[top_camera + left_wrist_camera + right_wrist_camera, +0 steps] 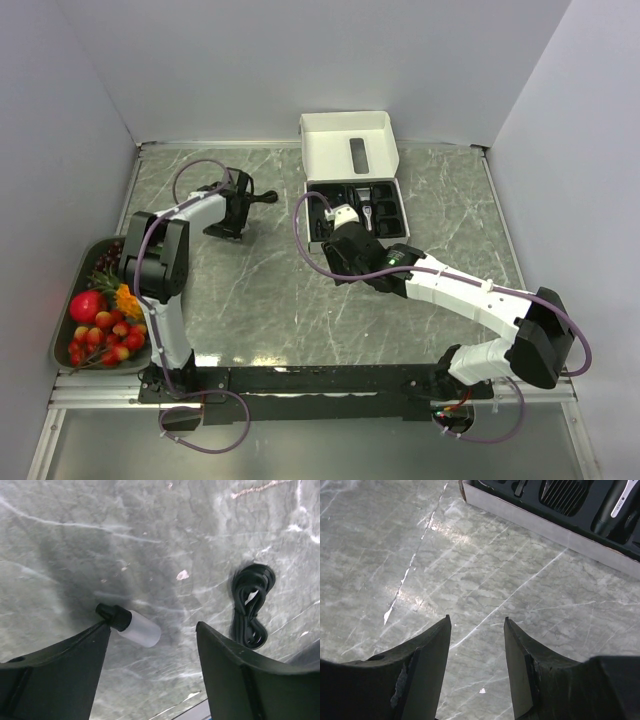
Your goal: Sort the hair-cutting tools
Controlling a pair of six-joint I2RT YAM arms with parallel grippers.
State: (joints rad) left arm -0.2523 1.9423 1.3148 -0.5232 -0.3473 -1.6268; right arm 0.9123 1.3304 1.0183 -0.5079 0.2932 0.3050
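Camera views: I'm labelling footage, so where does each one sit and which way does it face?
Top external: above, behind the bases, looking down on table, both arms, open box.
Left wrist: on the left arm, facing down past its open pincer at a bottle and coiled cable.
Right wrist: on the right arm, facing down past its pincer at the box edge.
Shared: top and right wrist both show the box.
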